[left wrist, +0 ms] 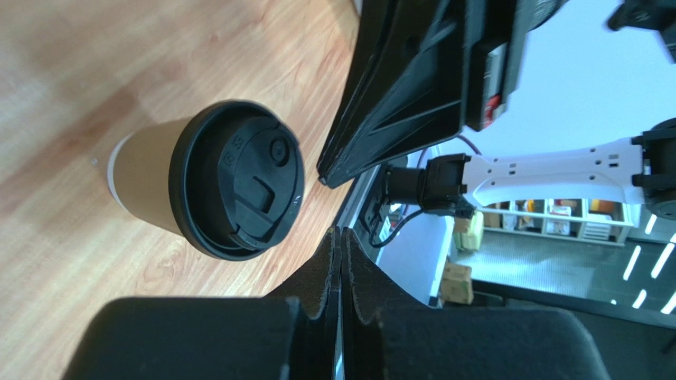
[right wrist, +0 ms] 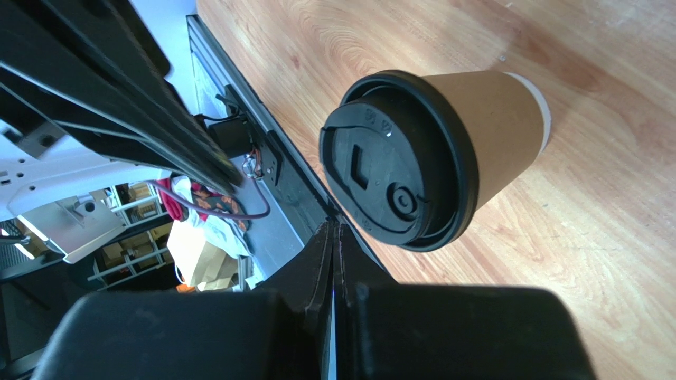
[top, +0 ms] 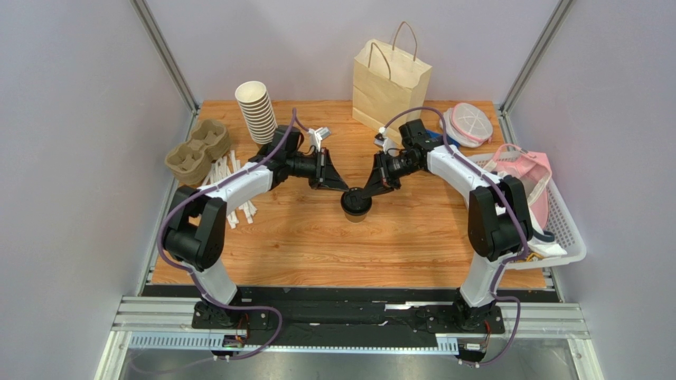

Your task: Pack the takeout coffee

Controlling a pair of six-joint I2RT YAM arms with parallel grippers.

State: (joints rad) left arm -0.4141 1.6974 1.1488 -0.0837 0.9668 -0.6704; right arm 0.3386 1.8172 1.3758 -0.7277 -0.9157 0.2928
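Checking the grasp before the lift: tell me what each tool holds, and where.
Nothing: left tool and right tool are shut empty beside the lidded coffee cup.

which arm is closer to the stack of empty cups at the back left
Left. The left arm passes just right of the stack of cups; the right arm is on the far side of the coffee cup.

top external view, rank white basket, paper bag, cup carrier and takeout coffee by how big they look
1. white basket
2. paper bag, fairly close to the basket, though the basket covers more of the picture
3. cup carrier
4. takeout coffee, clearly the smallest
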